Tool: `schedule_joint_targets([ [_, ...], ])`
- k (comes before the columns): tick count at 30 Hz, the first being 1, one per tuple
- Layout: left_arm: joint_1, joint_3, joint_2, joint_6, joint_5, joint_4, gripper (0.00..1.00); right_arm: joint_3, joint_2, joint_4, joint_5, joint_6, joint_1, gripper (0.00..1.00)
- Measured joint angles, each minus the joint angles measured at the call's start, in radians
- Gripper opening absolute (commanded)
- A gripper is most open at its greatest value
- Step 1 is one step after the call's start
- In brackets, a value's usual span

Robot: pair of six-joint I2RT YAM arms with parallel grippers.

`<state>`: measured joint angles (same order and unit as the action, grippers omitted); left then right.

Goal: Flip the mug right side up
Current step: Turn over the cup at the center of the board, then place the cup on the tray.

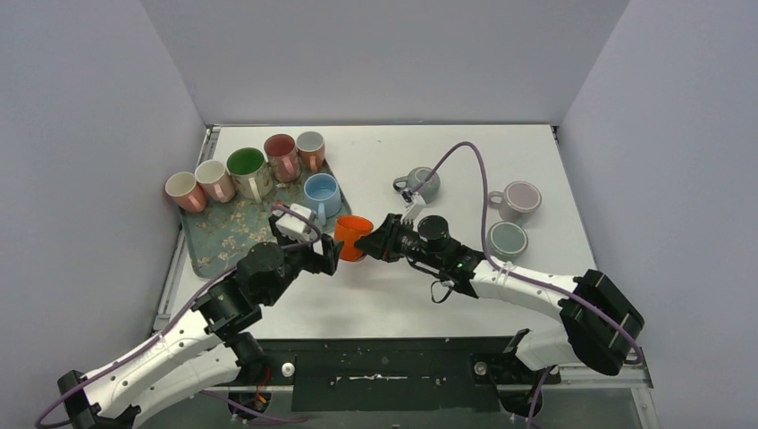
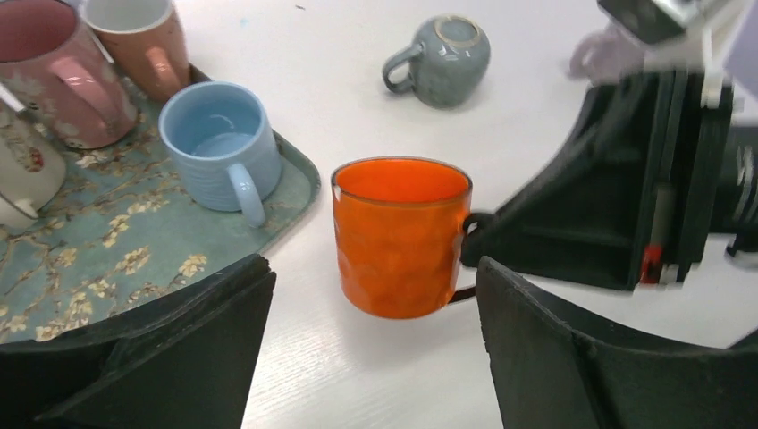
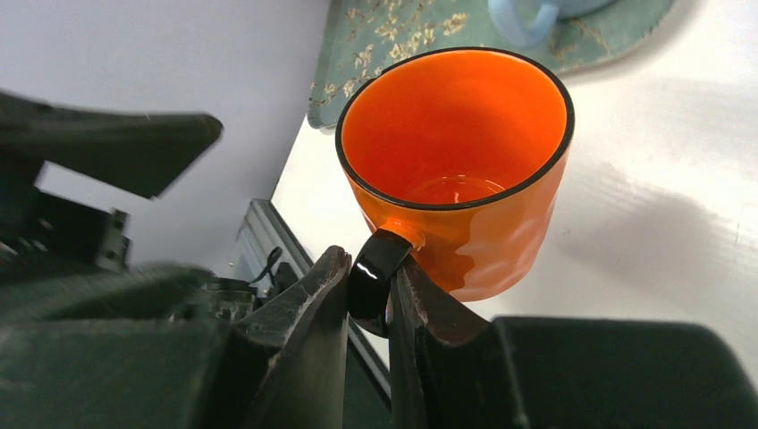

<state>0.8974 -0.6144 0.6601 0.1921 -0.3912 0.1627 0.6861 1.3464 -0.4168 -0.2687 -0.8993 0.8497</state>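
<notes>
Orange mug [image 1: 354, 237] upright and empty, just off the floral tray's [image 1: 207, 241] corner.
My right gripper [image 3: 374, 268] pinches its dark handle; my left gripper [image 2: 373, 273] stands open short of the mug. On the tray, the blue mug [image 1: 321, 191] is empty too.

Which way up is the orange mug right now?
Upright. The orange mug's open mouth faces up in both wrist views; the right pincer is shut on its handle.

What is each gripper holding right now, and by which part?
The right gripper pinches the orange mug by its handle. The left gripper is open and holds nothing.
</notes>
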Motion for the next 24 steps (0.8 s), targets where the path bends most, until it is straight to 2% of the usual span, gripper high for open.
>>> schedule_joint_targets([
  [3,-0.048,-0.174,0.079,0.096,-0.026,0.128,0.83,-0.002,0.016,-0.06,-0.005,0.101,0.01,0.0],
  [8,-0.113,-0.469,0.189,0.176,-0.021,0.292,0.85,-0.002,0.052,-0.14,0.003,0.28,0.07,0.0],
  [10,-0.117,-0.546,0.197,0.197,-0.011,0.335,0.9,0.009,0.08,-0.159,0.003,0.341,0.098,0.0],
  [14,-0.118,-0.636,0.179,0.221,0.009,0.397,0.97,0.073,0.179,-0.2,-0.005,0.416,0.134,0.0],
  [24,-0.118,-0.735,0.087,0.261,0.022,0.496,0.97,0.284,0.499,-0.364,-0.027,0.534,0.153,0.0],
])
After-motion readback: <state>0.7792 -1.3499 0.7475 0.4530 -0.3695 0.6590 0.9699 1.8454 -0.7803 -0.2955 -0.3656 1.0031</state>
